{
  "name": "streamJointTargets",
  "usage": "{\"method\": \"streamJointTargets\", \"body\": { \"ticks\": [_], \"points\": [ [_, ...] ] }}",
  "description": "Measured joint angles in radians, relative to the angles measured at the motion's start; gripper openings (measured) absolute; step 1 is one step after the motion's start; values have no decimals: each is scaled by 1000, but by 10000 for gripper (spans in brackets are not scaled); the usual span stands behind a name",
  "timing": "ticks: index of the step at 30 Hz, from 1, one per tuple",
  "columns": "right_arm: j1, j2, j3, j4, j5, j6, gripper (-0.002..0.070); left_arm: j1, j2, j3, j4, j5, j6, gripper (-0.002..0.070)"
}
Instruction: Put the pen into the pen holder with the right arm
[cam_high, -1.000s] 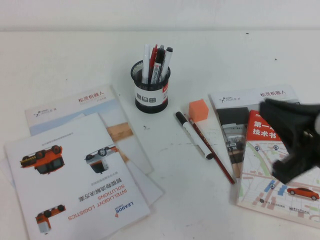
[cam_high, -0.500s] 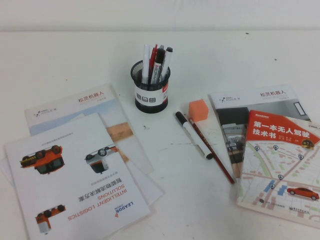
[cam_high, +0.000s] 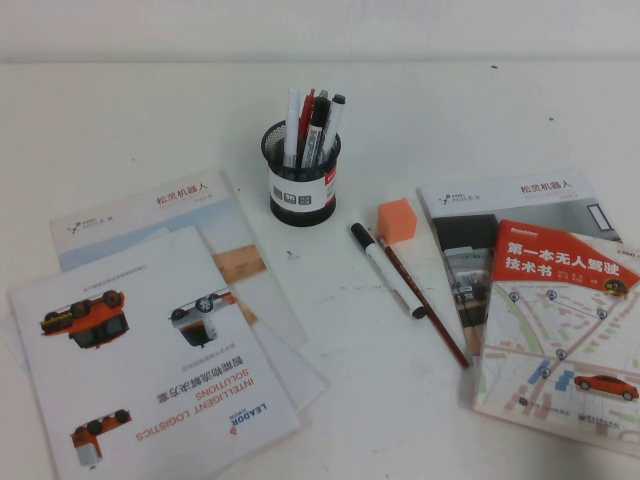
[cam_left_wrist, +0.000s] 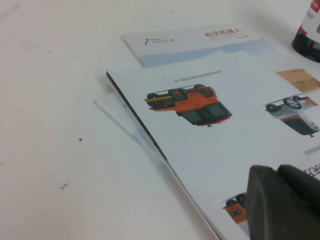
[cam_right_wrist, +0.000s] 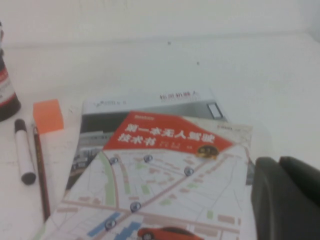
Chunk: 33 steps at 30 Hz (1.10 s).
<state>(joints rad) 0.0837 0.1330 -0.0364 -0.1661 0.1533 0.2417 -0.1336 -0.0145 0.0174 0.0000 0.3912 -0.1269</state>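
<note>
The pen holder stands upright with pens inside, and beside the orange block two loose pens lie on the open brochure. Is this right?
Not quite. The two loose pens, a white marker and a dark-red pen, lie on the bare table, not on the brochure; the high view shows this. The pen holder is upright with pens inside, near the orange block.

Left gripper (cam_left_wrist: 285, 202): matte black, rounded, bulky, split by a narrow seam. Right gripper (cam_right_wrist: 287, 197): same dark, smooth, rounded housing.

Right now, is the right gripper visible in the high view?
No: only the pen holder, loose pens and booklets show; the right gripper appears in its wrist view.
</note>
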Motion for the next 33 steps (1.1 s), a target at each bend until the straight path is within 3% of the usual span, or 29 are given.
{"method": "streamJointTargets", "body": {
  "ticks": [8, 16, 33],
  "points": [
    [-2, -15, 42, 48, 16, -7, -19, 0, 0, 0, 0, 0, 0, -3],
    [-2, -139, 60, 242, 146, -179, -19, 0, 0, 0, 0, 0, 0, -3],
    [-2, -141, 61, 259, 183, -184, -19, 0, 0, 0, 0, 0, 0, -2]
  ]
}}
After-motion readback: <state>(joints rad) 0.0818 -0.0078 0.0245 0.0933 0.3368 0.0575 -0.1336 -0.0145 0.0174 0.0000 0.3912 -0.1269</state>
